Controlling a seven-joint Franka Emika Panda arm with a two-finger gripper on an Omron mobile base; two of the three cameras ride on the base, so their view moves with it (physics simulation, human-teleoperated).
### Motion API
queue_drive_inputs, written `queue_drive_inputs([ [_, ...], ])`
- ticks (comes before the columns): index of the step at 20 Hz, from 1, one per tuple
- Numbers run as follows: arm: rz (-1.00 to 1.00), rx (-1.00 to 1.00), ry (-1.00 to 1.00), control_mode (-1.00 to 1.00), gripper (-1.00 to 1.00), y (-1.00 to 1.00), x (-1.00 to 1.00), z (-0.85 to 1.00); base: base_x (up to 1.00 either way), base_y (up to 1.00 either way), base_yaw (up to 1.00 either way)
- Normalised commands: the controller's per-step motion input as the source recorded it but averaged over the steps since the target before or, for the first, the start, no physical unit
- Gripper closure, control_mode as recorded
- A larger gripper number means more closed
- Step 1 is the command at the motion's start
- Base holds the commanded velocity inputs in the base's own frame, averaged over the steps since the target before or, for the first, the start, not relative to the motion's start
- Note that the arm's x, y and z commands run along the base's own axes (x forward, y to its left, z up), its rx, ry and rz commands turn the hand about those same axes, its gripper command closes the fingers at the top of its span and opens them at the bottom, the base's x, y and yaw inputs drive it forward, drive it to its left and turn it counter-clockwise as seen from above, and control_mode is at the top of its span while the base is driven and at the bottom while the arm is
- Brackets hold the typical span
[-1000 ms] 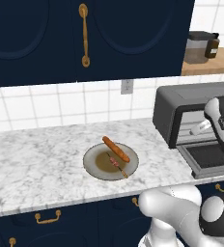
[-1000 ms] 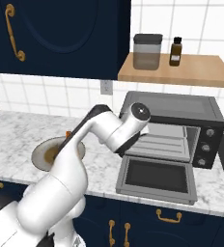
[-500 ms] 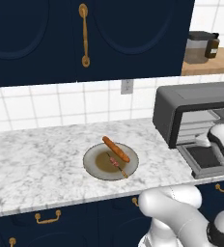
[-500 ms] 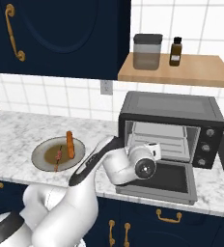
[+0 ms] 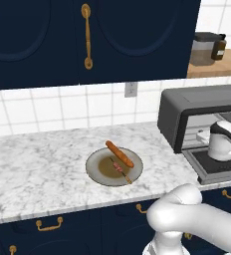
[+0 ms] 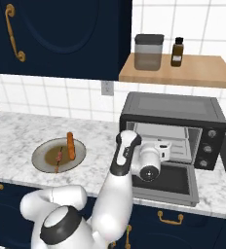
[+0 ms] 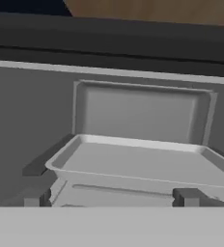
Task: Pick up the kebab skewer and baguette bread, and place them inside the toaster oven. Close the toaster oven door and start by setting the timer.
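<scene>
Two food items lie on the round plate (image 5: pixel 98 172) on the marble counter (image 5: pixel 38 169): the baguette bread (image 5: pixel 119 154) rests across the plate's far right part, and the kebab skewer (image 5: pixel 121 170) lies just beside it, toward the plate's front. Both are well apart from the hand (image 7: pixel 112 197).

The toaster oven (image 6: pixel 183 114) stands on the counter to the right of the plate, against the tiled wall. The toaster oven door (image 6: pixel 171 182) is folded down flat, hinged at the bottom, and stops just short of the counter's front edge. The oven cavity is exposed, with a shallow light grey tray (image 7: pixel 143 161) seated inside.

The arm reaches from the base up to the oven mouth, and its wrist sits over the lowered door. In the hand view the hand points straight into the cavity, its two dark fingertips (image 7: pixel 36 197) set wide apart with nothing between them; the hand is open and empty.

A wooden shelf (image 6: pixel 193 73) above the oven carries a grey canister (image 6: pixel 149 51) and a small brown bottle (image 6: pixel 177 52), standing side by side
</scene>
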Motion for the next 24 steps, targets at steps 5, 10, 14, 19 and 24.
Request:
queue_drive_inputs([
  [5, 0.00, 0.07, -0.03, -1.00, -1.00, -0.32, 0.01, 0.00, 0.00, 0.00, 0.00],
  [10, 0.01, 0.01, -0.01, -1.00, -1.00, -0.22, 0.07, 0.24, 0.00, 0.00, 0.00],
  [14, 0.00, 0.00, 0.00, -1.00, -1.00, -0.41, 0.00, 0.54, 0.00, 0.00, 0.00],
  [19, 0.00, 0.01, 0.12, -1.00, -1.00, -0.07, 0.35, 0.27, 0.00, 0.00, 0.00],
  [24, 0.02, 0.05, 0.09, -1.00, -1.00, 0.01, 0.47, 0.00, 0.00, 0.00, 0.00],
])
